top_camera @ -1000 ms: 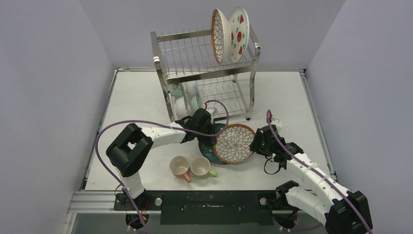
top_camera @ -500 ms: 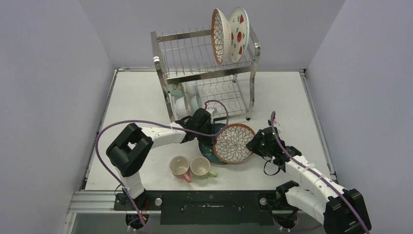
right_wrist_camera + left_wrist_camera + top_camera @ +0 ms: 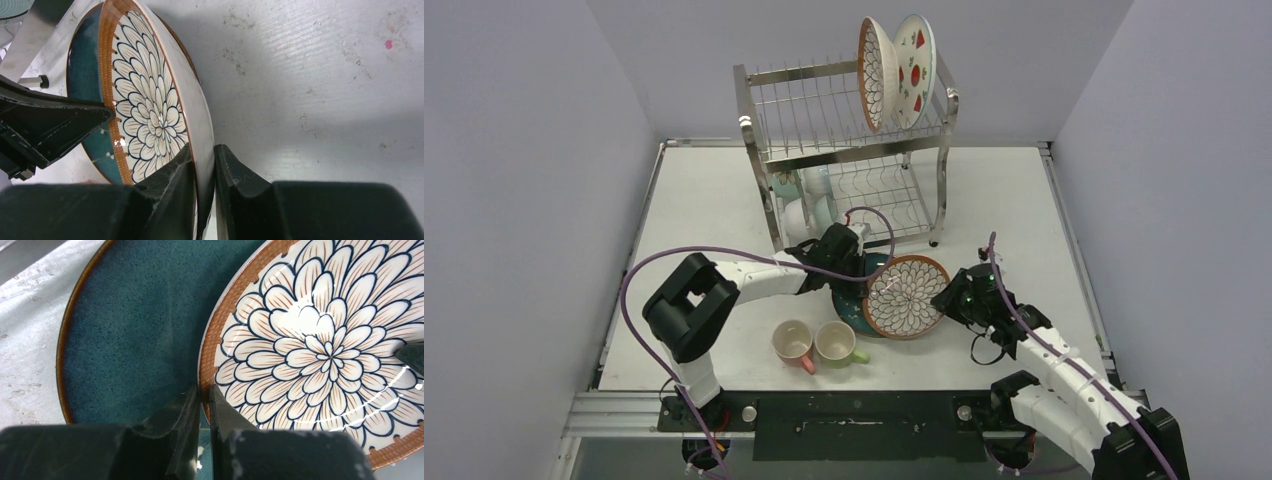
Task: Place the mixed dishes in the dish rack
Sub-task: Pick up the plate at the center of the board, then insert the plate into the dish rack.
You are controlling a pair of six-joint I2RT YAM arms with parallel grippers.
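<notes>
I reckon the job is about half done. In the dish rack point(image 3: 746, 120), a strawberry plate point(image 3: 915, 68) and a racked petal plate point(image 3: 874, 75) stand on edge in the top tier, and small bowls point(image 3: 822, 210) sit at the left of the lower tier.

Out on the surface point(image 3: 714, 200) are a pink mug point(image 3: 793, 343), a green mug point(image 3: 836, 342) touching it, a teal plate point(image 3: 852, 300), and the petal plate point(image 3: 906, 296) in hand, tipped up over the teal one in front of the rack. My left claw point(image 3: 204, 395) pinches one side of its rim and my right claw point(image 3: 202, 150) pinches the opposite side. I judge this plate is racked next.
</notes>
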